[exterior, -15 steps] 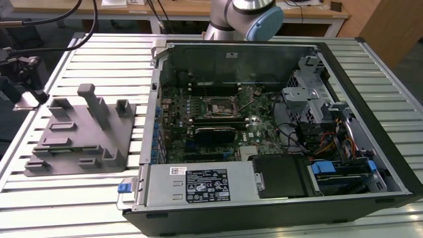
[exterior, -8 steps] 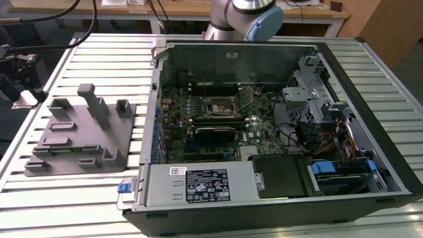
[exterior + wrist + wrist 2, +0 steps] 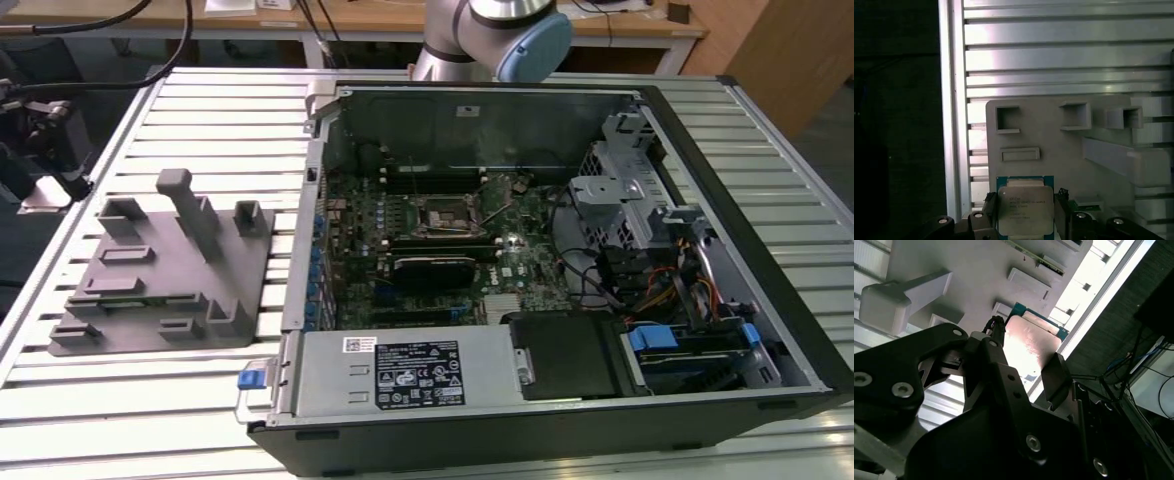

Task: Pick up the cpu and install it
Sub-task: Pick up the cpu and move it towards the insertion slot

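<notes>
Two fingers (image 3: 990, 202) of the gripper (image 3: 1025, 198) pinch the cpu (image 3: 1025, 206) by opp. edges, held flat btwn them near the grey block (image 3: 1054, 145), w/ the socket (image 3: 437, 212) well apart inside the pc case (image 3: 481, 120).

Counted, there are one cpu (image 3: 1025, 212), one gripper (image 3: 1025, 199) with two jaws, one arm (image 3: 487, 30), one grey fixture (image 3: 147, 290), one open computer case (image 3: 481, 125), one motherboard (image 3: 534, 250) with one socket (image 3: 441, 213), one labelled metal box (image 3: 400, 375), one slatted bench (image 3: 187, 110) and one wooden desk (image 3: 400, 15) behind it.
</notes>
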`<action>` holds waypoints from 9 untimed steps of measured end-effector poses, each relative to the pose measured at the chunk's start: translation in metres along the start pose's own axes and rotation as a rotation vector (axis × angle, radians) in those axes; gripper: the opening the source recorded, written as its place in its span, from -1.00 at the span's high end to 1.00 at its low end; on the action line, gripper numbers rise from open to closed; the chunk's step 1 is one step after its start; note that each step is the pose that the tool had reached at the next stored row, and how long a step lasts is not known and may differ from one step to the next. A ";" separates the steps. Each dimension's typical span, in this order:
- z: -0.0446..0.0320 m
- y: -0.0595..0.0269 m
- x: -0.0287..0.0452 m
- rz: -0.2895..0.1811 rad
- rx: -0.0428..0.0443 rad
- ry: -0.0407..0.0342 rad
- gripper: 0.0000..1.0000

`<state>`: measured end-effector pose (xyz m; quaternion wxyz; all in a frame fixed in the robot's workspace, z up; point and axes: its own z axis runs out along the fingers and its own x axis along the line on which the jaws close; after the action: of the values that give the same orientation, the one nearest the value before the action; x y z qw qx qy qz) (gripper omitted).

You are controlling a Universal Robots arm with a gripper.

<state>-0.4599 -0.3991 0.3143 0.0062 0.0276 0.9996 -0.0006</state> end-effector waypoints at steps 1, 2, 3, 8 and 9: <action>-0.0018 0.0001 0.0000 0.000 0.0000 -0.0001 -0.08; -0.0038 0.0002 -0.0001 0.000 0.0000 0.0000 -0.08; -0.0059 0.0002 -0.0001 0.000 0.0000 -0.0001 -0.08; -0.0158 0.0004 -0.0002 0.000 0.0000 0.0000 -0.08; -0.0175 0.0004 -0.0002 0.000 0.0001 0.0000 -0.08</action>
<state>-0.4599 -0.3987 0.3318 0.0062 0.0276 0.9996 -0.0006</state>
